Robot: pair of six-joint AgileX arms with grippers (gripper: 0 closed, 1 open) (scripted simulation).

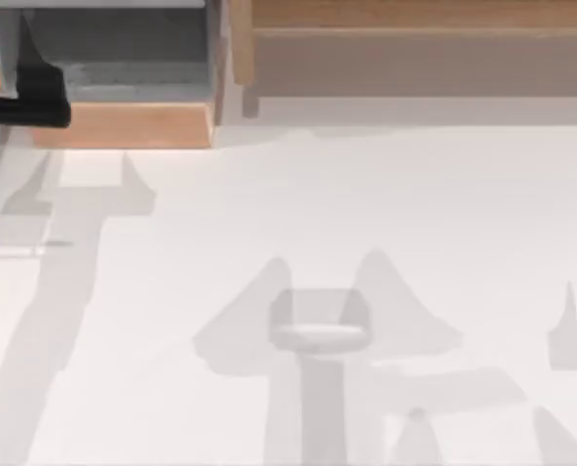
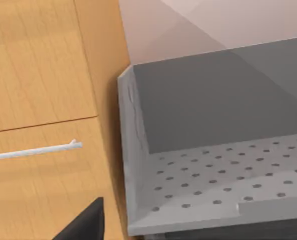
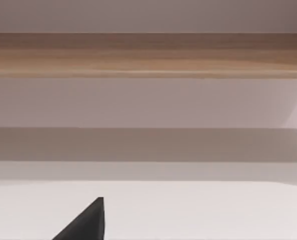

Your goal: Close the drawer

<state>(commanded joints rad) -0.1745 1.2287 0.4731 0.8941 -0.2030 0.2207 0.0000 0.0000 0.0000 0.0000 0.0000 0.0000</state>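
While the drawer (image 1: 123,124) stands open, left gripper (image 1: 36,102), fingers apparently indiscernible, hovers beside its edge.

The counter (image 1: 366,214) is plain white, crossed by soft grey shadows. The drawer (image 2: 213,190) has a light wood-grain front in orange-tan, grey inner walls and a paler grey floor patterned with rows of small dark dots. The cabinet face (image 2: 33,75) beside it is tan wood with a white bar handle (image 2: 33,151). The left gripper (image 1: 31,102) is black.
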